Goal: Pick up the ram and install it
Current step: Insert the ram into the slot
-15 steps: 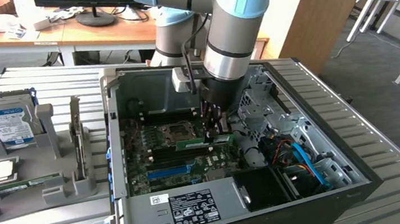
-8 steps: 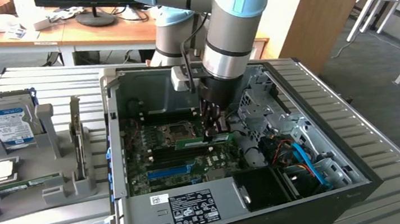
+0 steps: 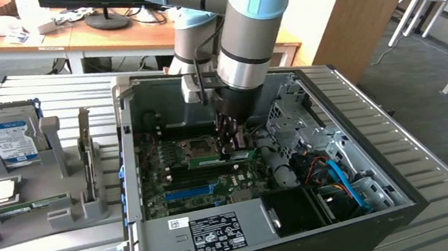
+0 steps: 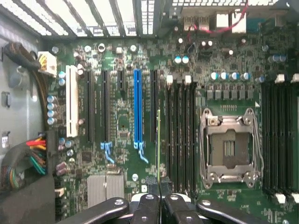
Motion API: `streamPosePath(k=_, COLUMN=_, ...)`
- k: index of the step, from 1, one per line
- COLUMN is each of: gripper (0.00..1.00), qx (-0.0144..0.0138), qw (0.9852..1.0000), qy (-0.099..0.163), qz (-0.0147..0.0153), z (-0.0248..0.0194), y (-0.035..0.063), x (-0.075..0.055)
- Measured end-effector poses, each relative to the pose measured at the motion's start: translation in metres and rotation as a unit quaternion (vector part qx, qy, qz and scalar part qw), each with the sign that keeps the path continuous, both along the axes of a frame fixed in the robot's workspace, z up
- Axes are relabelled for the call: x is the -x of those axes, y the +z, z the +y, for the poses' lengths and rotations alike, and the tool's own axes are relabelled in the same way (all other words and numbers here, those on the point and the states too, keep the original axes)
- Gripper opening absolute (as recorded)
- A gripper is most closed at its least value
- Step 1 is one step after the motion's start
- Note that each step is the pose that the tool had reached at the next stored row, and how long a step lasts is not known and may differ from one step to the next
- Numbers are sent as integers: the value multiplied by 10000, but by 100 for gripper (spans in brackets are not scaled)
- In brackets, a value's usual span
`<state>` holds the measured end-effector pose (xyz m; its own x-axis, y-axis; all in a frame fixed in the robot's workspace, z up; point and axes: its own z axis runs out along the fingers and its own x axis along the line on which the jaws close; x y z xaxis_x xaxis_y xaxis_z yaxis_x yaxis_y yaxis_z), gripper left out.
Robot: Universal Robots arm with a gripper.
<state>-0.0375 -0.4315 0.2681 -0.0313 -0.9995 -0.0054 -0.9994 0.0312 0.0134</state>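
From the exterior view's left, a hard drive (image 3: 9, 138) stands in a grey holder (image 3: 32, 217), then the open computer case (image 3: 400, 188), where the gripper (image 3: 233, 151) pinches the ram (image 3: 229, 158) just over the motherboard (image 3: 178, 184).

fingers: closed on the ram (image 3: 229, 157), down inside the open case (image 3: 401, 197), its edge showing at (image 4: 159, 140)
below fingers: memory slots (image 4: 180, 135) packed close, narrow gaps only
beside fingers, CPU side: empty socket (image 4: 229, 149) with raised metal frame
beside fingers, other side: blue slot (image 4: 138, 105) and black card slots, low, little hindrance
beyond fingers, exterior view's right: drive cage (image 3: 295, 114) and cables (image 3: 335, 173) crowd the space
above fingers: open, case lid off
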Motion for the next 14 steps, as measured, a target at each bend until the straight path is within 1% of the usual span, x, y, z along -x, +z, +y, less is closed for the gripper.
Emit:
streamPosePath(k=3, gripper=12, qx=1, qw=10000, qy=0, qz=0, z=1, y=-15, x=100)
streamPosePath(k=5, gripper=12, qx=0, qw=10000, qy=4, qz=-1, z=4, y=-31, x=141)
streamPosePath(k=7, gripper=12, qx=1, qw=10000, qy=46, qz=0, z=11, y=-43, x=146)
streamPosePath(k=11, gripper=12, qx=0, qw=9996, qy=279, qz=-1, z=19, y=-58, x=147)
streamPosePath(k=14, gripper=12, qx=1, qw=9996, qy=286, qz=0, z=37, y=-73, x=152)
